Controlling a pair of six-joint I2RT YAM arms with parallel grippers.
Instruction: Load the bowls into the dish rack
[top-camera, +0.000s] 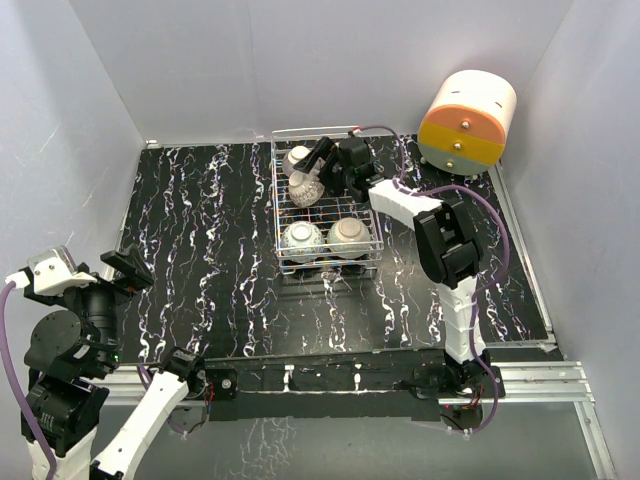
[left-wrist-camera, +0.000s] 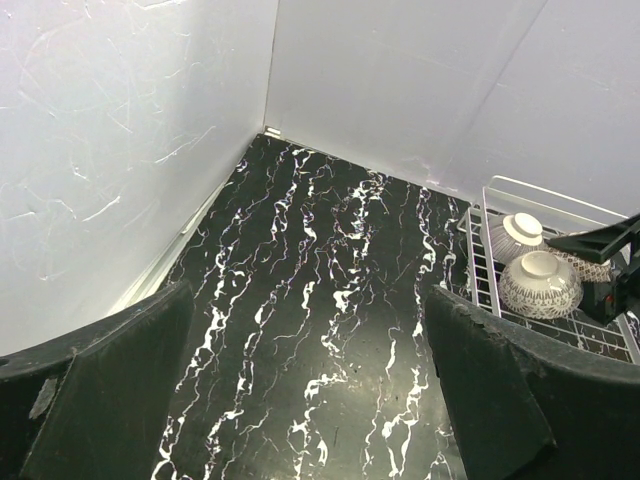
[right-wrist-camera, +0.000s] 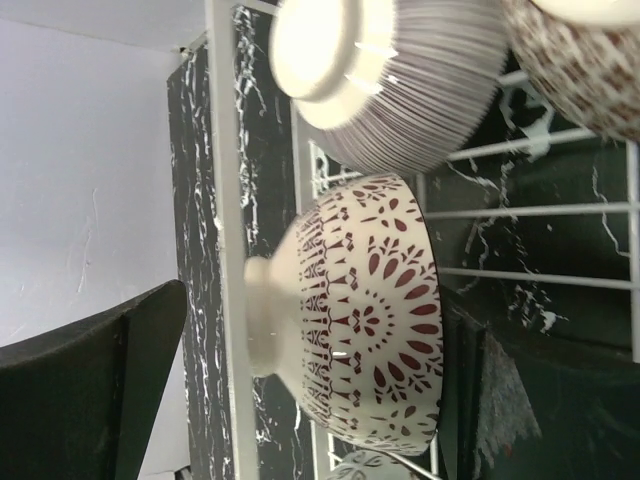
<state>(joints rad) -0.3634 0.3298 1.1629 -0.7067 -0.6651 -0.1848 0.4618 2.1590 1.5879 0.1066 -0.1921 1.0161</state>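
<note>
Red-patterned bowl (right-wrist-camera: 380, 330) lies in the dish rack (right-wrist-camera: 222, 150) between the right gripper's (right-wrist-camera: 318, 318) spread-apart fingers.

Five bowls in all, every one inside the wire: far bowl (top-camera: 297, 156), patterned bowl (top-camera: 306, 190) just nearer than it, near-left bowl (top-camera: 301, 238), near-right bowl (top-camera: 349, 233), red-patterned bowl beside the far bowl. One dish rack (top-camera: 276, 200). One cream-and-orange drawer cylinder (top-camera: 467, 122), off at the far right. One desk (top-camera: 200, 230), black with white veining. Two arms, one hand apiece: left hand (top-camera: 125, 268), right hand (top-camera: 313, 164). From the right wrist, three bowls counted plainly, plus a sliver of a fourth at the bottom edge.
</note>
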